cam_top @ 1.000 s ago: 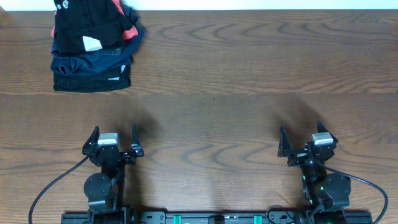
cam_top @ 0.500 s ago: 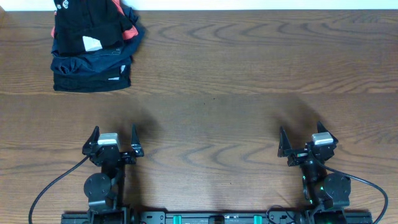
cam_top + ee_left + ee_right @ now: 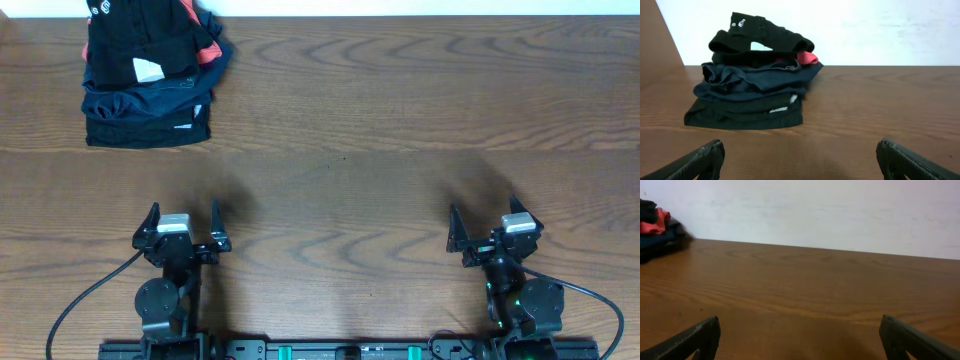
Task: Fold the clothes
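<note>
The black soft-fabric shirt (image 3: 150, 40) lay bunched on top of a small heap of clothing at about 10 o'clock on the brown wood-grain table (image 3: 400, 120), close to the far edge. From overhead, its white logo lettering (image 3: 96, 10) showed at the heap's 11 o'clock corner and its white tag (image 3: 148, 68) sat near the middle. A red-orange shirt (image 3: 207, 50) poked out from under it at 3 o'clock. Beneath both lay the dark navy folded garments (image 3: 150, 118), stacked flat and reaching toward 6 o'clock.

In the left wrist view the black shirt (image 3: 760, 37) crowned the stack in front of a white wall (image 3: 880, 30), with the red-orange shirt (image 3: 809, 58) peeking out on the right and the navy garments (image 3: 750, 85) under it.

The left gripper (image 3: 183, 210) stood at about 7 o'clock on the table, its jaws spread wide and holding nothing. The heap was at roughly 11 o'clock from it, well apart. Its two dark fingers (image 3: 702, 160) framed bare wood in its own camera.

The right gripper (image 3: 483, 208) stood at about 5 o'clock, likewise fully spread and empty, with only table ahead of it. In the right wrist view, its fingers (image 3: 695, 340) sat at the lower corners, and an edge of the heap, with a patch of red-orange, showed at 9 o'clock.

Black cables (image 3: 80, 300) ran from each gripper toward the near edge.
</note>
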Robot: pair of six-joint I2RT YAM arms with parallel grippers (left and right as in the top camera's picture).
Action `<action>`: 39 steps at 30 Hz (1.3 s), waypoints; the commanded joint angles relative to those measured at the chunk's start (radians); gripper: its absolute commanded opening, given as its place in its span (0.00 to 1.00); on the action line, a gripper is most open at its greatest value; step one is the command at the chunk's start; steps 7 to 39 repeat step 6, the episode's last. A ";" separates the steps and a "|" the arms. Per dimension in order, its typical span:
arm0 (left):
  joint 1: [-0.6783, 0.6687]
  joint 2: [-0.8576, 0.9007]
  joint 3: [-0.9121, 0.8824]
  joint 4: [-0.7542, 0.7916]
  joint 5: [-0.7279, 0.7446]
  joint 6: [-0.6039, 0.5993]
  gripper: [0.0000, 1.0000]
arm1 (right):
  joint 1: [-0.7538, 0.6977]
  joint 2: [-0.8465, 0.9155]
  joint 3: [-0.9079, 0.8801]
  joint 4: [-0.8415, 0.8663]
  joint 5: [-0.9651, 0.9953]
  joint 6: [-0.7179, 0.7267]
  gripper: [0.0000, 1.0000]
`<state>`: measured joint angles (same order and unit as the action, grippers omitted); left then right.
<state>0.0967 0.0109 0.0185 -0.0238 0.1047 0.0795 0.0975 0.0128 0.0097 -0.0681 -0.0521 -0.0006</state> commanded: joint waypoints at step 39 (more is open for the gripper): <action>0.004 -0.006 -0.014 -0.039 0.014 0.006 0.98 | 0.017 -0.008 -0.004 -0.002 -0.004 0.003 0.99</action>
